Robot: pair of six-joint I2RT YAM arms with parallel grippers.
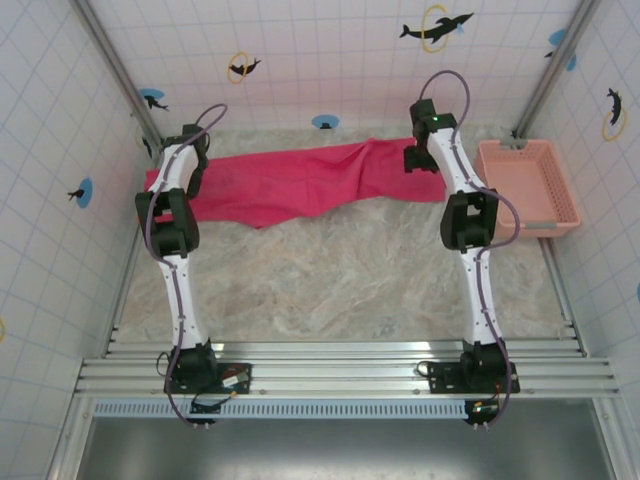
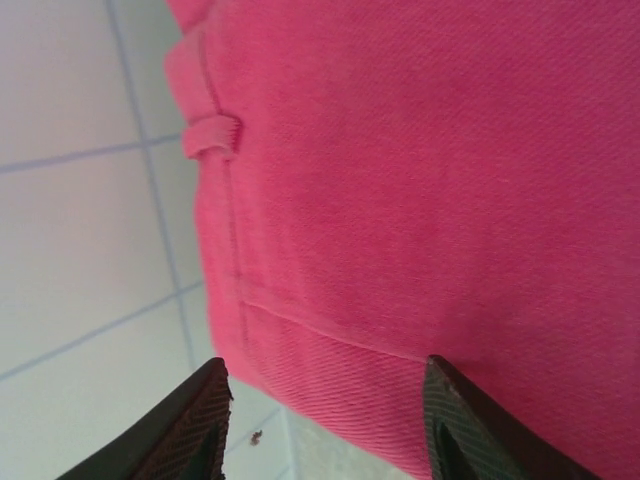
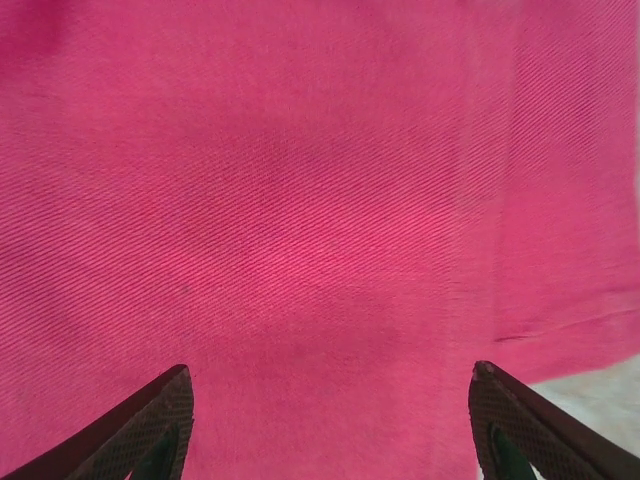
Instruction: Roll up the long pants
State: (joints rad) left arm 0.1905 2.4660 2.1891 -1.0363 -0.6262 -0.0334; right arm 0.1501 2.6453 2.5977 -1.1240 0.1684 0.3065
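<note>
The long pants [image 1: 300,185], bright pink-red soft twill trousers, lie stretched flat across the far side of the mottled beige table [image 1: 330,280], just in front of the white tiled back wall [image 1: 330,60]. One end is under the left arm, the other under the right.

The left gripper [image 2: 325,365] hangs over the waist end beside a small belt loop [image 2: 212,135]. Its jaws stand apart, straddling the cloth's hemmed edge without pinching it. The right gripper [image 3: 330,368] hovers over the other end with its jaws spread wide and nothing held.

The cloth looks light and limp. It will likely sag, crease and drag on the table rather than hold any shape. The thick stitched waistband is probably the firmest place to pinch, so it suits starting the roll. A grip in mid-fabric would likely only bunch it.

Room is tight behind, where the wall is close. The pale pink rigid plastic basket [image 1: 528,190] sits just beside the right end. The near half of the table is open, so rolling toward the arms looks safest
</note>
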